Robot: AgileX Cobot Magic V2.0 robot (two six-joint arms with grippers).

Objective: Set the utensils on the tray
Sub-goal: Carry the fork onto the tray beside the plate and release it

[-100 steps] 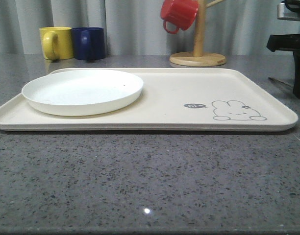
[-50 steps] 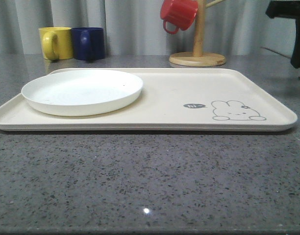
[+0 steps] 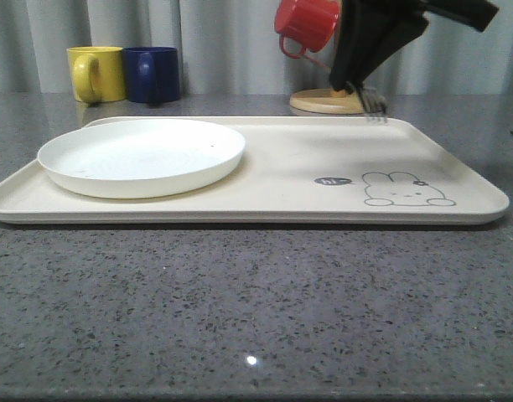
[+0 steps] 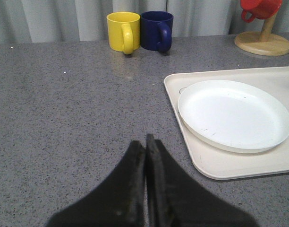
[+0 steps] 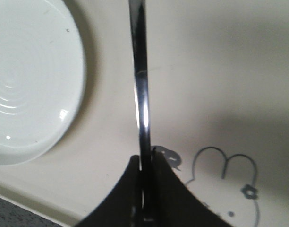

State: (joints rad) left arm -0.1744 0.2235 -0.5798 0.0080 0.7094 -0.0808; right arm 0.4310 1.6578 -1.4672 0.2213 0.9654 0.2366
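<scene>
Grey counter, right fingers [image 5: 145, 189] gripping fork [image 5: 140, 94] above tray [image 3: 282, 167]

**Kitchen-style counter, staged like a test bench**

Speckled grey stone countertop [image 3: 256, 301] running wide; yellow mug [image 3: 95, 73] and navy mug [image 3: 152, 74] parked at the back; red mug [image 3: 307, 23] hanging on a wooden mug tree [image 3: 339, 99]; pale grey curtain [image 3: 223, 42] behind; homely crockery, plain backdrop.

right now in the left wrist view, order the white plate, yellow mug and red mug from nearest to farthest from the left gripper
1. white plate, on the tray's near end, closest to the left gripper.
2. yellow mug, back of the counter.
3. red mug, hanging at the far corner.
</scene>
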